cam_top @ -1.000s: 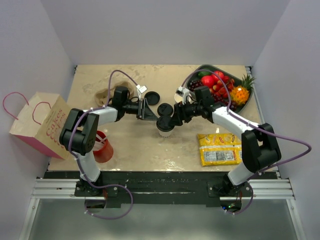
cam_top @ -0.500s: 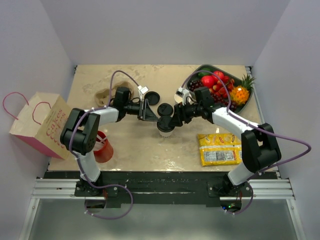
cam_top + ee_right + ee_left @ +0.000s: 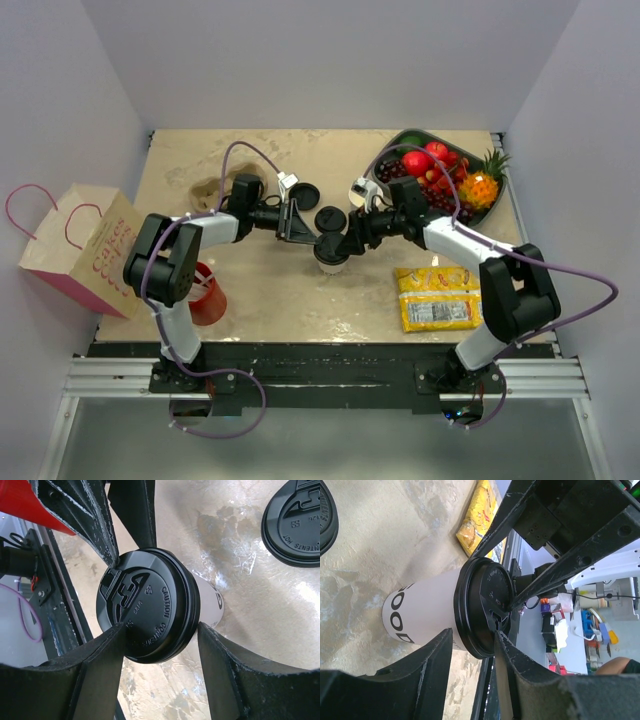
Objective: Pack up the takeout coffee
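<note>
A lidded coffee (image 3: 332, 252) stands upright mid-tabletop (image 3: 270, 290), hemmed in by both hands. The right hand (image 3: 160, 627) is part-open at the black lid (image 3: 145, 600), one finger over its top and one by its rim. The left hand (image 3: 472, 637) sits part-open astride the lid's rim — whether it grips, I cannot tell. The risk: two hands pulling against each other could pop the lid or tip the coffee — and the bag (image 3: 85, 250) lies well apart, far left.
</note>
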You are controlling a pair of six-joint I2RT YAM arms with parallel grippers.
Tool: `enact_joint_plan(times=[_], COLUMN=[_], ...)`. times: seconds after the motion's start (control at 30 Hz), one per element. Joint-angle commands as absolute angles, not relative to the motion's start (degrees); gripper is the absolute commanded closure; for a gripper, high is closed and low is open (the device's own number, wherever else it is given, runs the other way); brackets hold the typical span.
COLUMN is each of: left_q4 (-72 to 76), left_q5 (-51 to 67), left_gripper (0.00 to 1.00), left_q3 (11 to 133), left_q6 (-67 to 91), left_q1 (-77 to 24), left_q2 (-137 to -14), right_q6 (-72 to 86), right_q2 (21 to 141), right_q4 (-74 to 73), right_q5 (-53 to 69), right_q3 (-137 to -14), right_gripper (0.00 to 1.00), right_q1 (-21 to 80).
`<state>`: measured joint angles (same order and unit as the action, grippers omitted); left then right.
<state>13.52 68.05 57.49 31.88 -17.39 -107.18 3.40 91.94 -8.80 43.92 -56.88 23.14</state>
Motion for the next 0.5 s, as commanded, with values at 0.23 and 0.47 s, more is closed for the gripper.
enact_joint_plan(times=[0.23, 0.47], left_q4=[19.4, 20.8], left_q5=[69.7, 70.9], left_gripper=[0.57, 0.57], left_q3=[57.9, 58.3], left_q6=[34.4, 36.2], left_q1=[-17.6, -17.6], left_q2=[-108.7, -108.5], right_q6=[1.4, 4.6], right_q2=[95.2, 95.3], right_q4=[-2.6, -3.5], right_q5=[54.7, 59.1], right_q3=[-52.9, -55.4], right_gripper=[0.4, 0.36], right_q1=[23.3, 22.8])
